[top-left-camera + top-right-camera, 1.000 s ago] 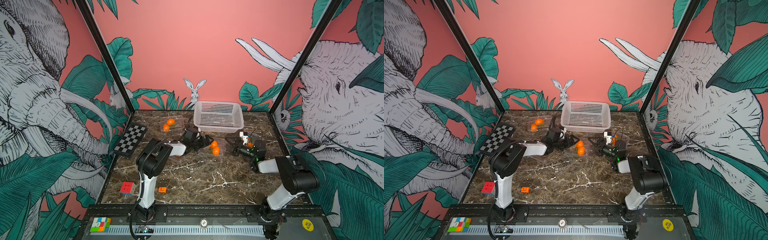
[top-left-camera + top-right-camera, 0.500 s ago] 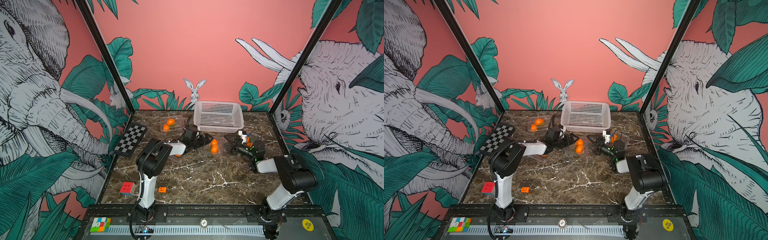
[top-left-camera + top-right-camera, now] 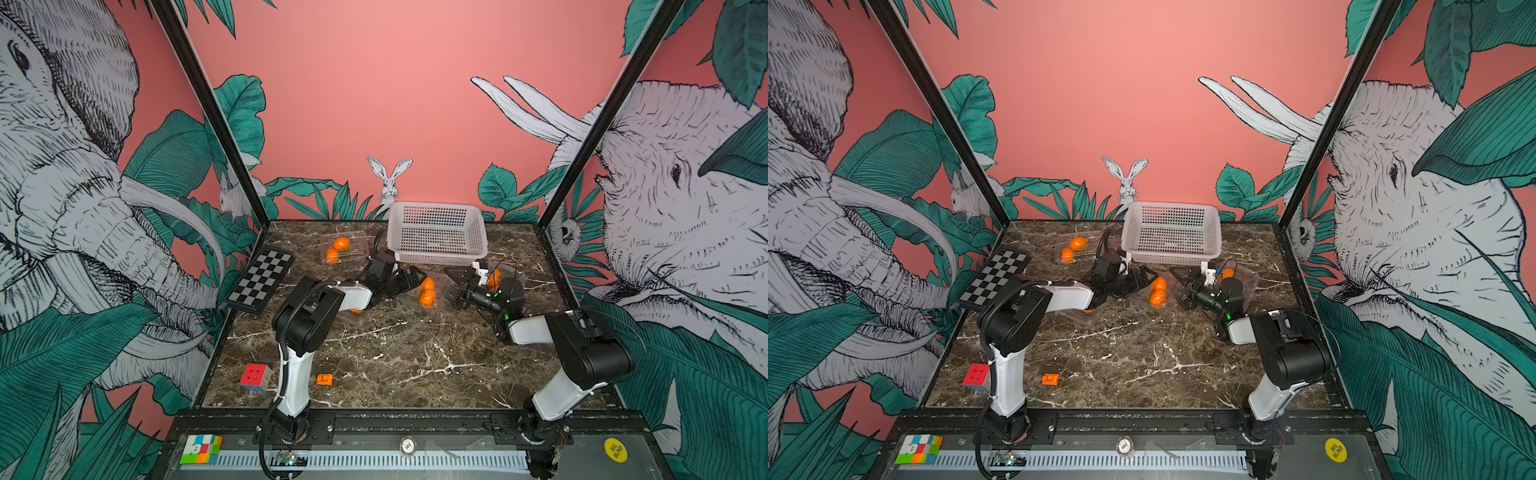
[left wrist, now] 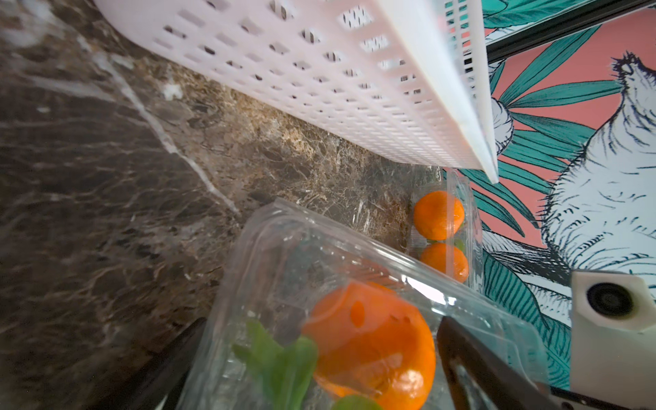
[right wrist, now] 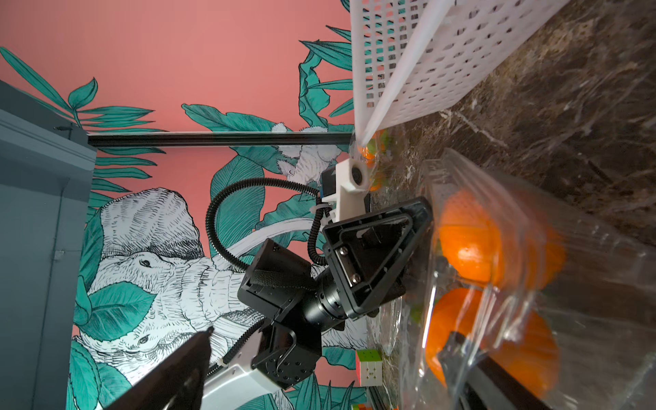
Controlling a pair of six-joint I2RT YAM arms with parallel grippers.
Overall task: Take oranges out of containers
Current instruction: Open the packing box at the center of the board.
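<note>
On the dark marble bench (image 3: 395, 353), the left hand (image 3: 413, 277) and right hand (image 3: 456, 286), both spread wide, flank a clear plastic clamshell container (image 4: 284, 255) holding two round bright-orange mandarins (image 3: 428, 297), near the white perforated plastic basket (image 3: 436, 232).

We count four clear clamshell containers (image 3: 1169, 297) around the white basket (image 3: 436, 232). The left container (image 3: 357, 250) lies just off the basket's left end, two oranges (image 3: 341, 244) plus some green leaf inside. The middle container (image 3: 441, 289) sits just in front of the basket with two more, one leafy. The right container (image 3: 517, 274) is by the basket's front right corner, also two in it. The fourth container (image 3: 352, 320) is further front-left of the basket, mostly hidden, just a sliver of orange showing.
</note>
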